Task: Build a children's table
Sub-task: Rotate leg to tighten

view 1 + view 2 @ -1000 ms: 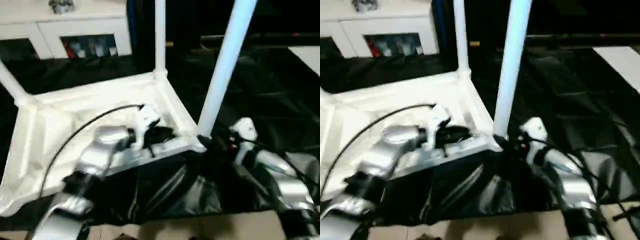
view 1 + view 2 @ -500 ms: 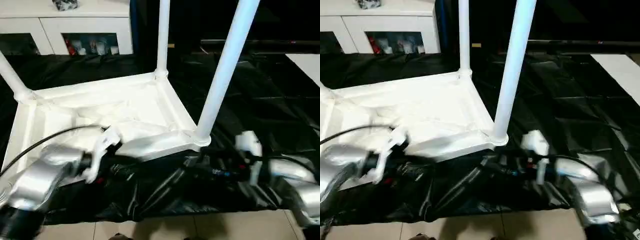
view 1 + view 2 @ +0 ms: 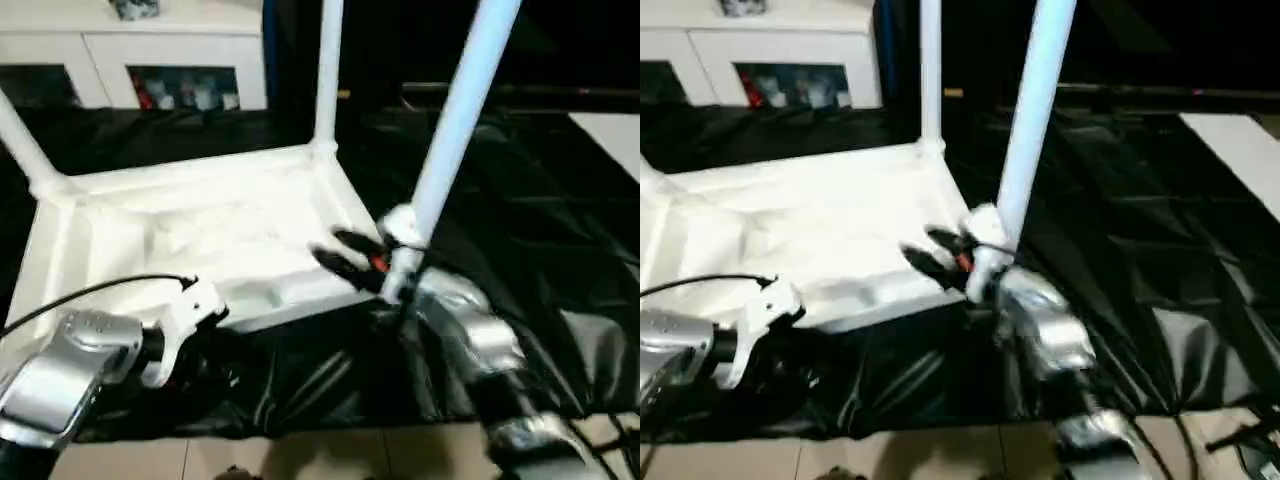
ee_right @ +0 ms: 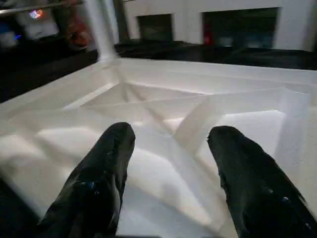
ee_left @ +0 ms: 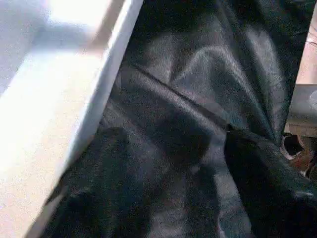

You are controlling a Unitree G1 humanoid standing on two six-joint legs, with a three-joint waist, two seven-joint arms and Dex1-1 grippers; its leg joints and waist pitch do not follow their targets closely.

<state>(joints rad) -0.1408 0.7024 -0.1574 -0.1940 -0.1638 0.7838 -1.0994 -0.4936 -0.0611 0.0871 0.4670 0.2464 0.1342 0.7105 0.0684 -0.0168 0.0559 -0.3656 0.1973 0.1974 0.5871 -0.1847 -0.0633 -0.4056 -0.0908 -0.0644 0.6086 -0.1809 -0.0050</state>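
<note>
The right gripper hovers over the near right corner of the upturned table top, its two black fingers spread apart with nothing between them, as the right wrist view shows, where the ribbed white underside lies just beyond the fingertips. The left gripper hangs low beside the near rim of the top, over the black sheet that covers the floor; its fingers stand apart in the left wrist view and hold nothing. The top lies upside down on the sheet, with three legs standing in corner sockets: the near right leg just beside the right gripper, the far right leg behind it, and the far left leg leaning outward. The near left corner appears to be without a leg, so the step in hand looks like fitting the last one. The next move probably calls for finding the fourth leg, taking it, and seating it upright in that socket.
</note>
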